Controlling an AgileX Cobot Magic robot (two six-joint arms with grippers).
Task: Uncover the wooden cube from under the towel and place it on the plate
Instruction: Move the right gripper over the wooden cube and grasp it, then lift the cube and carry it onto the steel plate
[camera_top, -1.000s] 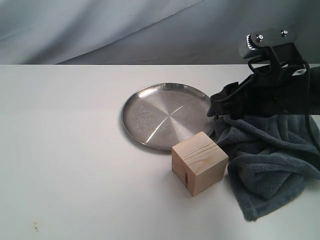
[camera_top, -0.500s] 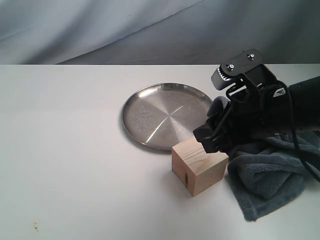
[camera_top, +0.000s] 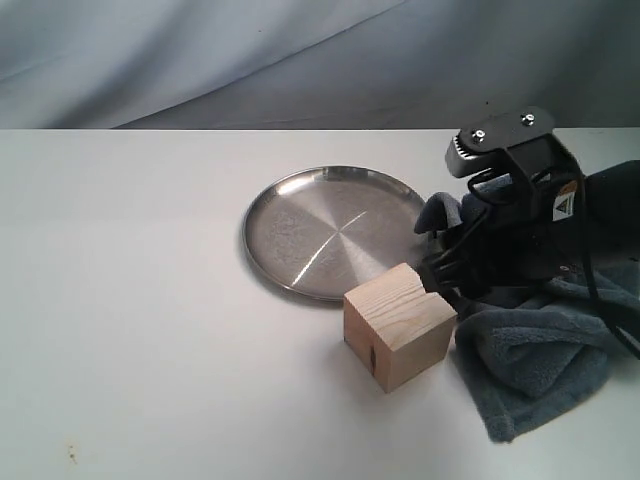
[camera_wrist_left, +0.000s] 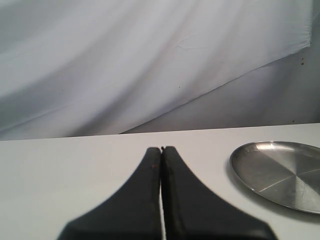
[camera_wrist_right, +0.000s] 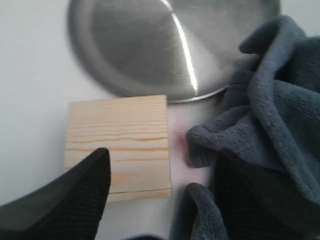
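- Hanging spread, the right hand (camera_wrist_right: 162, 187) sits above the pale wooden cube (camera_top: 398, 325) and fluffy slate-blue towel (camera_top: 540, 350), near the right edge of the surface (camera_top: 150, 300).
- Left hand (camera_wrist_left: 161, 150): pressed together.

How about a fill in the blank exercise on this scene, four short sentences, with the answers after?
1. The wooden cube rests on the ___, just outside the rim of the plate.
2. In the exterior view the towel lies bunched on the ___ side of the cube.
3. The left gripper has its jaws ___.
4. The right gripper, close over the cube, has its jaws ___.

Missing words: table; right; shut; open.
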